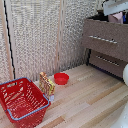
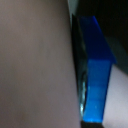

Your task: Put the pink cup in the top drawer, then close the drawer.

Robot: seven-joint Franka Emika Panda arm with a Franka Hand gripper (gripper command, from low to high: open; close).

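Observation:
In the exterior view the brown wooden storage unit (image 1: 106,41) stands at the upper right, with its highest section (image 1: 99,18) pulled open and dark inside. My white arm reaches in from the top right, and the gripper (image 1: 119,15) hangs over that open drawer. The pink recepticle (image 1: 117,18) shows as a pale pink patch under the gripper, at the drawer's opening. In the wrist view the pink recepticle (image 2: 35,65) fills most of the picture, with one blue fingertip (image 2: 97,70) pressed against its side. The other finger is hidden behind the mug.
A large red wire basket (image 1: 20,102) sits at the front of the exterior view's left. Beside it stand a yellow-brown packet (image 1: 46,84) and a shallow red bowl (image 1: 61,78) on the light wooden surface (image 1: 90,100). Beige slatted panels (image 1: 40,35) form the back wall. A lower drawer (image 1: 107,62) is shut.

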